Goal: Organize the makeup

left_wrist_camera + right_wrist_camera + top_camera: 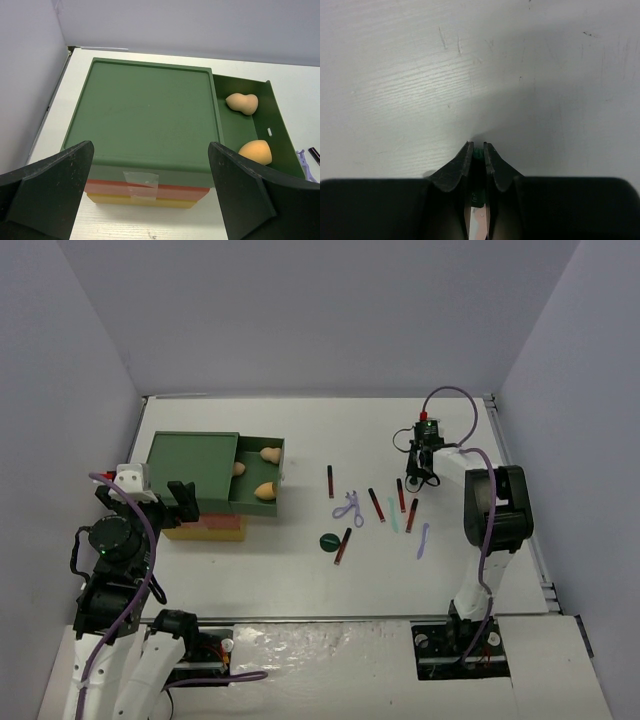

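Observation:
My right gripper (476,150) is shut on a thin dark green disc (478,152), seen edge-on between the tips just above the white table. From above, the right gripper (417,478) is at the right end of the scattered makeup. That makeup includes dark-red sticks (330,480) (376,503) (343,545), another dark green disc (329,541), a lavender scissor-like tool (348,506), a mint stick (392,513) and a lavender stick (423,540). Peach sponges (242,103) (255,151) lie in the open green drawer (274,125). My left gripper (150,200) hangs open and empty before the drawer box (145,115).
The drawer box (192,465) has a green top over red and yellow layers, with clear tape on its near face. A third sponge (238,469) lies in the drawer. Grey walls close in the table on the left, back and right.

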`<action>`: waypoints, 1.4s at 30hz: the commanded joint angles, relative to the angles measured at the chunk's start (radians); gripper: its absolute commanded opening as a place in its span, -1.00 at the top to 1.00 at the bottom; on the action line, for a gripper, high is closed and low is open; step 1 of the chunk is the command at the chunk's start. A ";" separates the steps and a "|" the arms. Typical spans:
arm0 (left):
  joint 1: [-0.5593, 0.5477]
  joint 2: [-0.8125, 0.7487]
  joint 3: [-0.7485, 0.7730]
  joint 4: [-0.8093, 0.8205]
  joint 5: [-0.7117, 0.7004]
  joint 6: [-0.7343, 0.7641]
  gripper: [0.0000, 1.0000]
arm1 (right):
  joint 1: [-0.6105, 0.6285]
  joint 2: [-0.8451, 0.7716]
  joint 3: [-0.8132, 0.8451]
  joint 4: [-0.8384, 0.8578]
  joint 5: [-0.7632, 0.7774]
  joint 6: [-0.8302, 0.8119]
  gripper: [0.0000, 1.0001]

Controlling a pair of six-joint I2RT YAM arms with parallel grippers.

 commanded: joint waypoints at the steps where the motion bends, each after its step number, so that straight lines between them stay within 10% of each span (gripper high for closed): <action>1: -0.004 0.015 0.013 0.061 0.008 0.003 -0.94 | 0.080 -0.192 0.032 -0.023 -0.026 -0.030 0.87; 18: -0.004 0.015 0.013 0.056 -0.003 0.006 -0.94 | 0.737 -0.158 0.543 0.088 -0.205 -0.196 0.66; 23: -0.004 0.017 0.013 0.055 -0.002 0.006 -0.94 | 0.775 -0.063 0.639 0.088 -0.234 -0.221 -0.02; 30: -0.004 0.012 0.013 0.056 0.001 0.005 -0.94 | 0.777 -0.124 0.598 0.079 -0.205 -0.241 -0.70; 42: -0.004 0.018 0.014 0.053 0.007 0.006 -0.94 | 0.728 -0.501 0.118 -0.017 -0.011 -0.288 -0.52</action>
